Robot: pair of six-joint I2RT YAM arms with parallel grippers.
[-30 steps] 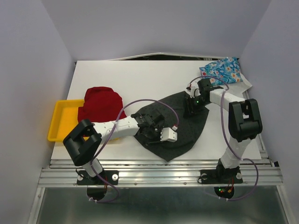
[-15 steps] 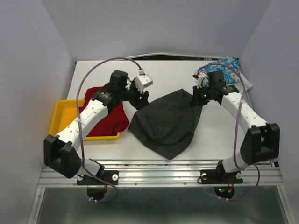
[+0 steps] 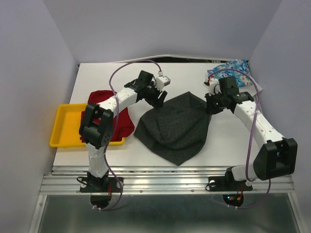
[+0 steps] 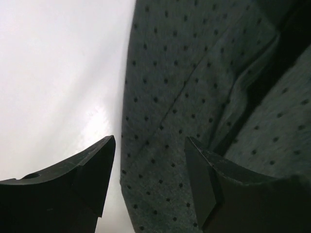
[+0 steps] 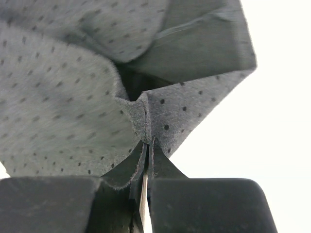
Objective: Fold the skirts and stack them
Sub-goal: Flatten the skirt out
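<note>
The dark charcoal grey dotted skirt (image 3: 175, 128) lies spread at the table's middle. My right gripper (image 3: 209, 105) is shut on its back right corner; the right wrist view shows the jaws (image 5: 147, 148) pinching a raised fold of the dotted cloth (image 5: 58, 97). My left gripper (image 3: 157, 99) hovers open at the skirt's back left edge. In the left wrist view the skirt's edge (image 4: 184, 73) runs between the open gripper (image 4: 149, 145) with nothing gripped. The red skirt (image 3: 104, 116) lies bunched at left. The blue floral skirt (image 3: 233, 72) sits at the back right corner.
A yellow tray (image 3: 63, 128) stands at the left edge, with the red skirt partly over its right side. White paper (image 3: 255, 87) pokes out under the floral skirt. Purple cables loop over both arms. The table's front rail runs along the bottom.
My left arm swung from the skirt's front middle to its back left edge and opened. My right gripper shut on the skirt's back right corner and pulled it slightly back and right.
</note>
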